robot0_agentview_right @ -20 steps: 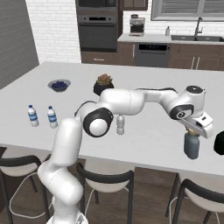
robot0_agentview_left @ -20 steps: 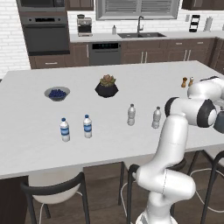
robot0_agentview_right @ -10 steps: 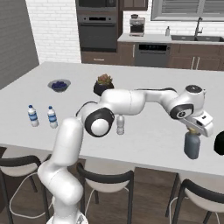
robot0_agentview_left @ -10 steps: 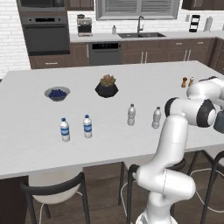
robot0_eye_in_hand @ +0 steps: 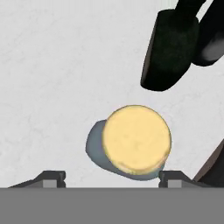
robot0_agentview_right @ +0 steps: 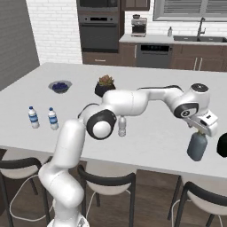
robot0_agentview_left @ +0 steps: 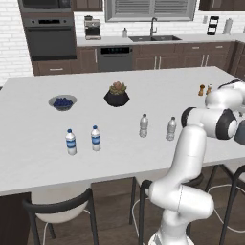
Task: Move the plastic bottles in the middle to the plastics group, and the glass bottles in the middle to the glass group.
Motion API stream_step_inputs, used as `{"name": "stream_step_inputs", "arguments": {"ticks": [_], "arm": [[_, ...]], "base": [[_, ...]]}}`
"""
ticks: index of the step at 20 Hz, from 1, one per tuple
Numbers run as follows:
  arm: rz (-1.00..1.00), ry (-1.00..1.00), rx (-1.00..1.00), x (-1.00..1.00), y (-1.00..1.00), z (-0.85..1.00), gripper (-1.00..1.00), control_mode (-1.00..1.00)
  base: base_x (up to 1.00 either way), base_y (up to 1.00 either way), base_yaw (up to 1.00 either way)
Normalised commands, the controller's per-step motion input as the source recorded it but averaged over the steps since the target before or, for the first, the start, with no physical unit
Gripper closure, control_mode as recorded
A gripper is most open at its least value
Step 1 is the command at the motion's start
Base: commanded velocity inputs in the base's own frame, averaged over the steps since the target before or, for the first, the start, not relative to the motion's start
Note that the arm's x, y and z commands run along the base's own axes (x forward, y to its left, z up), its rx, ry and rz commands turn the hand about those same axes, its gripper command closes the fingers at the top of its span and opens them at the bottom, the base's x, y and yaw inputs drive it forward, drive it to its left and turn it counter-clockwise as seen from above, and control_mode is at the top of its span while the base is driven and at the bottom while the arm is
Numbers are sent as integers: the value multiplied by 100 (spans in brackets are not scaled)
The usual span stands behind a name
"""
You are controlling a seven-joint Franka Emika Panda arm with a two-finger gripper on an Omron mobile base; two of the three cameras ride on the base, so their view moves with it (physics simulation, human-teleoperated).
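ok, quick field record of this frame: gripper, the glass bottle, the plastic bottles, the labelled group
gripper: jaws spread, directly over the yellow cap, fingertips apart from it
glass bottle: slate-blue, tilted on the counter near its front edge, beside a dark object
plastic bottles: two unlabelled, upright mid-counter, not yet moved
plastics group: two blue-labelled bottles, upright, on the robot's left
also on counter: berry bowl, potted plant, two shakers

- white island counter [robot0_agentview_left: 143, 81] stretches wide under even light
- dark wood cabinets [robot0_agentview_left: 158, 57] line the back wall, white brick wall [robot0_agentview_right: 53, 31] beside the black wall oven [robot0_agentview_left: 50, 40]
- black stools [robot0_agentview_right: 106, 188] on the wood floor [robot0_agentview_right: 150, 195]
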Motion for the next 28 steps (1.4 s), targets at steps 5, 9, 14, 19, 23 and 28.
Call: {"name": "stream_step_inputs", "arguments": {"ticks": [5, 9, 14, 19, 23, 28], "arm": [[0, -10, 1, -14, 22, 51, -100, -100], [3, -7, -6, -36, 31, 40, -100, -100], [3, 2, -18, -48, 75, 12, -100, -100], [5, 11, -20, -21, 100, -4, -100, -100], [5, 19, -16, -2, 100, -6, -100, -100], [9, 22, -1, 0, 100, 0, -100, -100]], "base": [[0, 0, 0], [0, 0, 0], [0, 0, 0], [0, 0, 0], [0, 0, 0], [0, 0, 0]]}}
